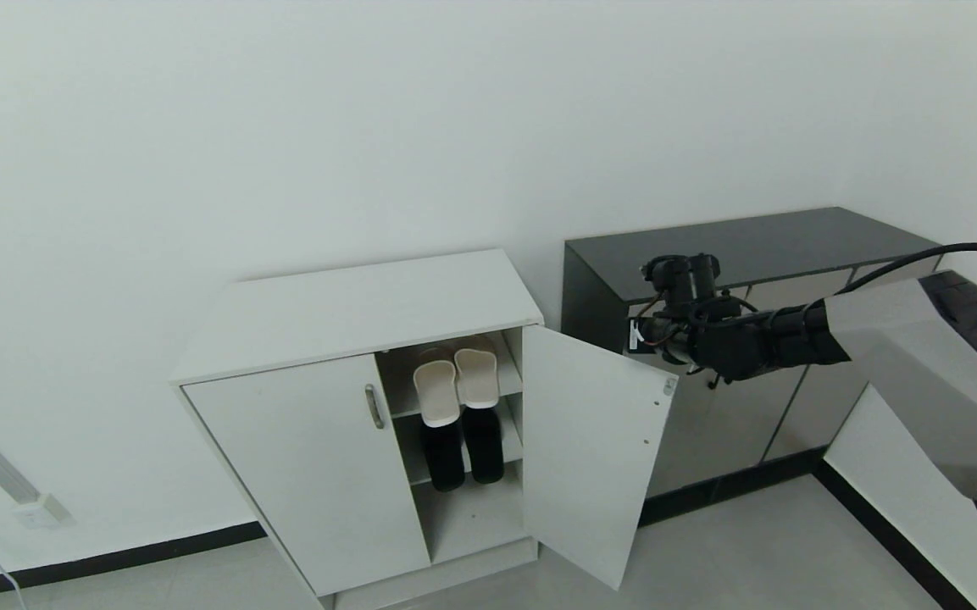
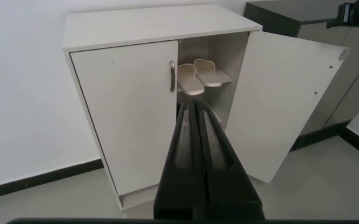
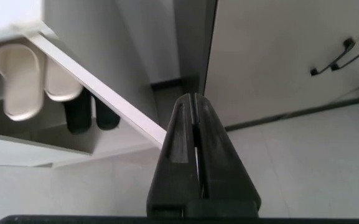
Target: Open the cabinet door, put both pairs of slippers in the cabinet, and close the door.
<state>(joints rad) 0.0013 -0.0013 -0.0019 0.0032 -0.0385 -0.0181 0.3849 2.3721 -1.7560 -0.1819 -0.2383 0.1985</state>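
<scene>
Looking from the head: white cabinet (image 1: 352,305), right door (image 1: 594,440) swung open, beige slippers (image 1: 457,385) shelved above black slippers (image 1: 464,447); right gripper (image 1: 656,332) at the door's one o'clock. Left wrist: left gripper (image 2: 195,107) pressed together. Right wrist: right gripper likewise closed.

A white cabinet (image 1: 352,313) is seen standing on a pale floor (image 1: 751,551), its right door (image 1: 590,440) swung open. On the upper shelf (image 1: 510,383) a pair of beige slippers (image 1: 457,385) is laid side by side, jutting past the front edge. On the middle shelf (image 1: 513,449) below, black slippers (image 1: 463,449) are laid likewise. A dark sideboard (image 1: 751,246) is set on the floor just right.
</scene>
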